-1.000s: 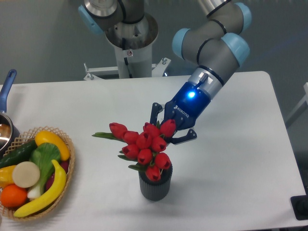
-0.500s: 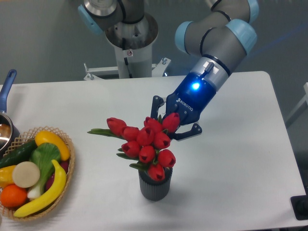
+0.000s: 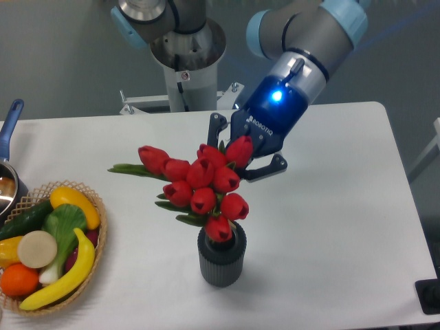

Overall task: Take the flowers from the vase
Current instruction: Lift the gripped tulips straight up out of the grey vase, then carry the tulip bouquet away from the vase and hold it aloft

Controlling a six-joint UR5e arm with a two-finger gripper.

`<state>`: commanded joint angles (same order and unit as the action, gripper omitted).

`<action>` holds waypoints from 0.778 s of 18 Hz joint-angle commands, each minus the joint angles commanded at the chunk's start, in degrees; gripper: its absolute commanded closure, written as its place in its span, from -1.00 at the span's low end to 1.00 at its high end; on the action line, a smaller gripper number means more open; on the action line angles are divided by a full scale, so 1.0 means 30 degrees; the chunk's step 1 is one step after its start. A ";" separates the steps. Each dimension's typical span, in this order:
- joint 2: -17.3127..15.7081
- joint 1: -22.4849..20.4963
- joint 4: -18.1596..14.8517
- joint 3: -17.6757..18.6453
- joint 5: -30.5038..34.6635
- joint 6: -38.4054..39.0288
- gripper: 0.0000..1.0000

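Note:
The flowers are a bunch of red tulip buds with green leaves, leaning left above the vase, a small dark grey ribbed pot near the table's front. The lowest bud sits right at the vase's mouth; the stems are hidden. My gripper is at the top right of the bunch, shut on the flowers, with dark fingers on either side of the upper buds.
A wicker basket with a banana, orange, cucumber and other produce stands at the front left. A blue-handled metal saucepan is at the left edge. The arm's base is behind the table.
My gripper has risen and moved slightly left with the flowers in it. The bunch now sits higher over the vase, which has not moved.

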<state>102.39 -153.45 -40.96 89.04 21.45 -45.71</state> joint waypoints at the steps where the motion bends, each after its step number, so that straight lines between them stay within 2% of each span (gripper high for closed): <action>1: -0.0029 -0.0059 0.0000 -0.0146 0.0029 0.0030 0.99; 4: 0.0000 -0.0439 -0.0029 -0.0819 0.0117 -0.0058 0.99; 8: 0.0000 -0.2018 -0.0029 -0.1610 0.0583 -0.0262 1.00; 11: 0.0146 -0.2870 -0.0029 -0.1963 0.3005 -0.1107 1.00; 14: 0.0613 -0.3018 -0.0059 -0.1817 0.4537 -0.2106 1.00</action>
<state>104.23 -162.51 -41.13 83.58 35.06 -52.02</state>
